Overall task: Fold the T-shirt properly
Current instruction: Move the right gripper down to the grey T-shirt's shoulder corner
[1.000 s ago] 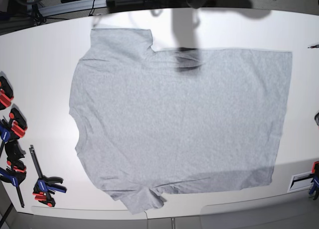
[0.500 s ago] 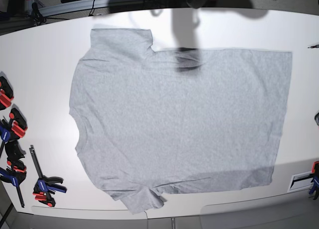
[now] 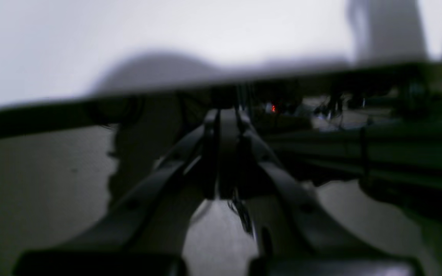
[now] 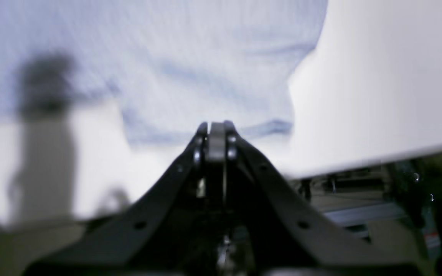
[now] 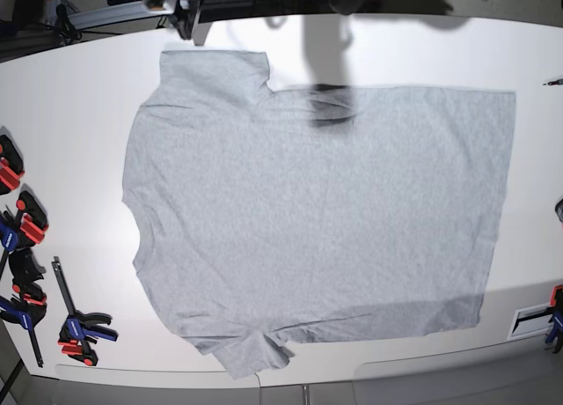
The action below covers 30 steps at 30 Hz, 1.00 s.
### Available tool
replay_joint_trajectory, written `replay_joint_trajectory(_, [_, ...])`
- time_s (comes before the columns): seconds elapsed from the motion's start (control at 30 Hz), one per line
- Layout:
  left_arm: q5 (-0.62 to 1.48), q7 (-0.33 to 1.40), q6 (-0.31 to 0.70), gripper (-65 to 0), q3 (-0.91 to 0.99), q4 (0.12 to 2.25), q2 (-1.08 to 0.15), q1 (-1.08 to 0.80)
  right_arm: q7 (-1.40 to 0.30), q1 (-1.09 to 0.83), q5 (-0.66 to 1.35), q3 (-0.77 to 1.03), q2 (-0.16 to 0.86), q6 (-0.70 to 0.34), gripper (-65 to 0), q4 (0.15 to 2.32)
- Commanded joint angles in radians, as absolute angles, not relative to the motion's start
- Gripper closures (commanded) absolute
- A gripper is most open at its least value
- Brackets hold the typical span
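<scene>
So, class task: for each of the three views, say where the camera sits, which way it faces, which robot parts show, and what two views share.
Base: overhead, facing down on the white table and spread T-shirt; right gripper just enters at the top edge.
Left wrist: behind the shut left gripper, looking along the table's edge.
Right wrist: behind the shut right gripper, facing a shirt sleeve.
Shared: base and right wrist both show the T-shirt.

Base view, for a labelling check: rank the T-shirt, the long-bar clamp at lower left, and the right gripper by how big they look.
1. T-shirt, by far the largest.
2. Long-bar clamp.
3. Right gripper, only partly in frame at the top edge, so unsure against the clamp.
</scene>
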<state>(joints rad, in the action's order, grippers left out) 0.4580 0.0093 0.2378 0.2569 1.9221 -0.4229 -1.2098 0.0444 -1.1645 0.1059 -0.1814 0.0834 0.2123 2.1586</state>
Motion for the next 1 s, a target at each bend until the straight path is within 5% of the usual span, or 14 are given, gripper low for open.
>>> replay_joint_trajectory(0.0, [0.484, 0.001, 0.239, 0.0, 0.282, 1.937, -0.436, -1.229, 0.067, -1.18, 0.118, -0.179, 0.084, 0.21, 0.0, 2.21])
replay_joint_trajectory(0.2, [0.578, 0.001, 0.248, 0.0, 0.376, 1.937, -0.438, -1.217, 0.012, -1.14, 0.373, -0.036, 0.075, 0.159, 0.0, 2.328])
replay_joint_trajectory(0.53, [0.581, 0.001, 0.397, 0.0, 0.393, 1.937, -0.439, -1.143, -0.351, -0.945, 1.108, 0.476, -0.137, -0.344, 0.0, 2.144])
replay_joint_trajectory(0.7, [0.581, 0.008, 0.397, 0.0, 0.393, 1.937, -0.459, -1.124, -0.419, -0.896, 1.284, 0.596, -0.157, -0.363, 0.0, 1.934])
replay_joint_trajectory(0.97, [0.581, 0.009, 0.397, 0.0, 0.393, 1.937, -0.466, -1.119, -0.382, -0.846, 1.147, 0.676, -0.157, -0.363, 0.0, 1.853])
